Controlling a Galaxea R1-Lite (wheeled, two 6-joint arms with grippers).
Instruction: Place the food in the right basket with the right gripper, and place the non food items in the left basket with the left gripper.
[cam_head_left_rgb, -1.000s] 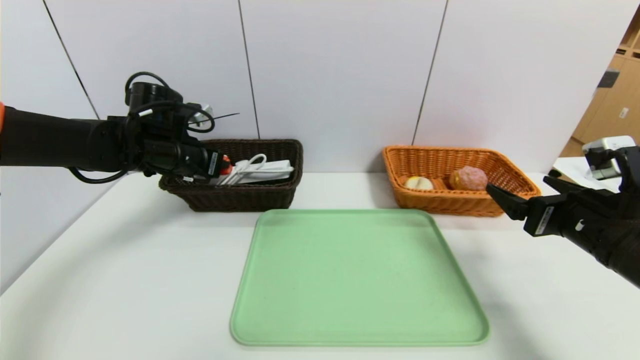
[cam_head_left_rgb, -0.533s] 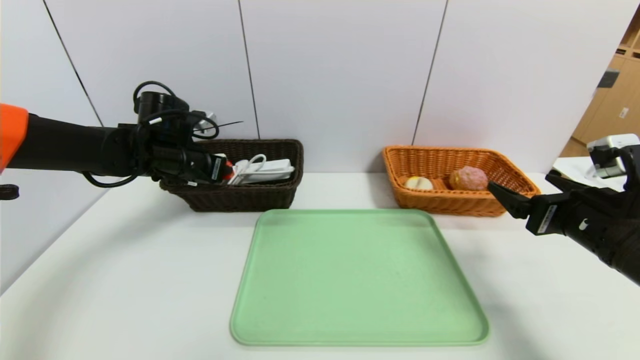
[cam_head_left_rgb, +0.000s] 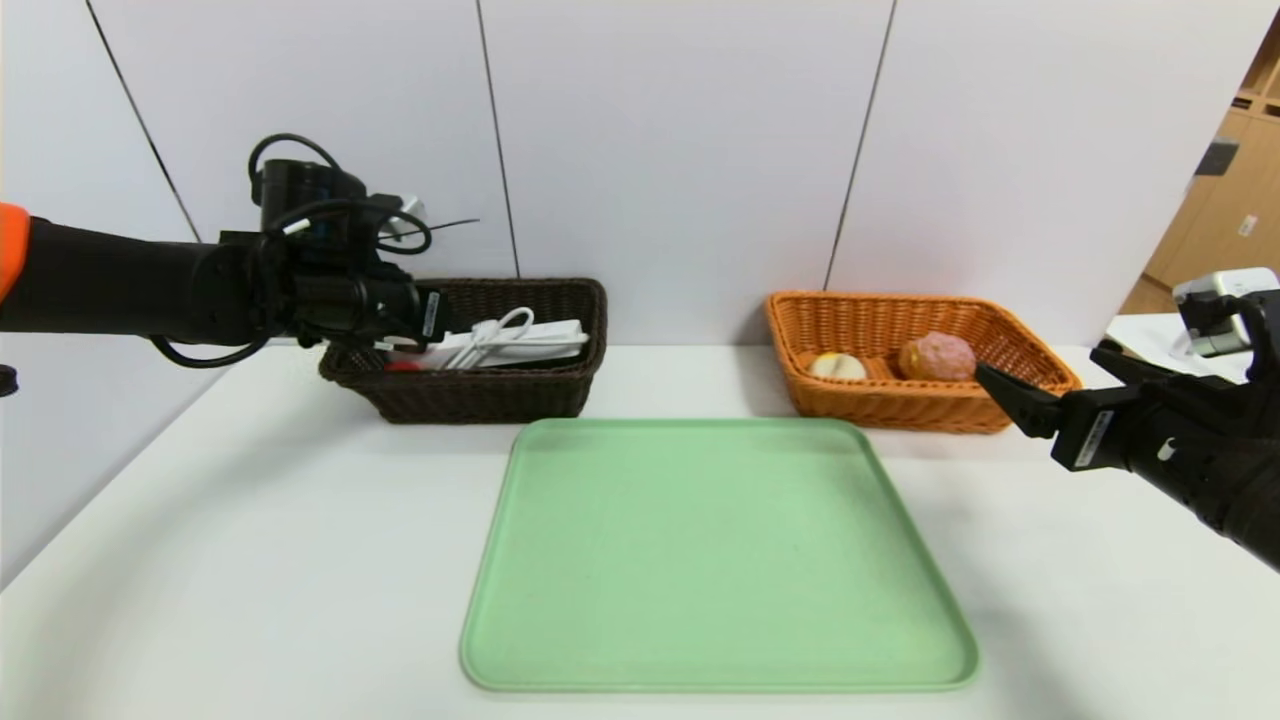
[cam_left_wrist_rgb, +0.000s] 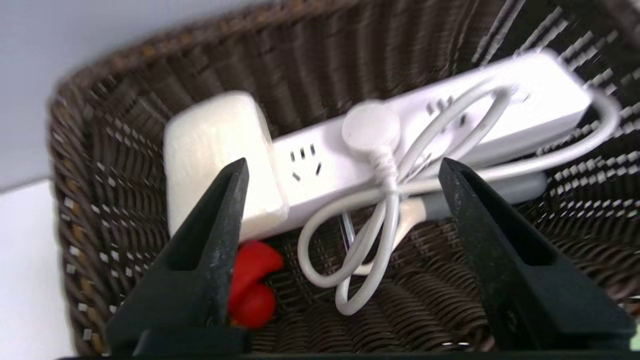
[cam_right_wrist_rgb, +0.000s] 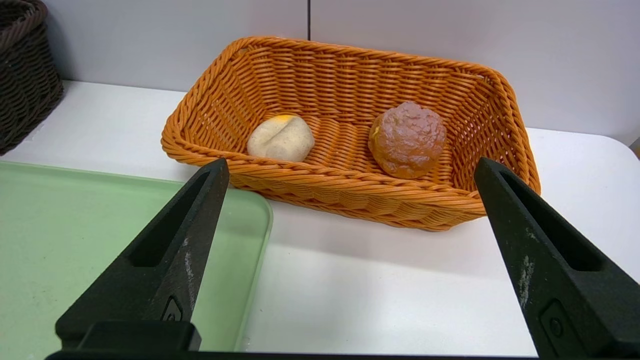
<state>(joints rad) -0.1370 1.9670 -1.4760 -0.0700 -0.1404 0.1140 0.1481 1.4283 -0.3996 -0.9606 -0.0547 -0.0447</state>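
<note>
My left gripper is open and empty, just above the near left part of the dark brown left basket. In that basket lie a small red item, a white block and a white power strip with its coiled cord. The red item lies under my left fingertip. My right gripper is open and empty, held over the table in front of the orange right basket. That basket holds a pale bun and a pinkish-brown bun.
An empty green tray lies in the middle of the white table, in front of the gap between the two baskets. A grey wall stands right behind the baskets. The orange basket sits at the back right.
The red item, held at my left fingertips a second ago, now lies in the brown basket. My left gripper dipped, then rose a little. The right arm barely moved.
</note>
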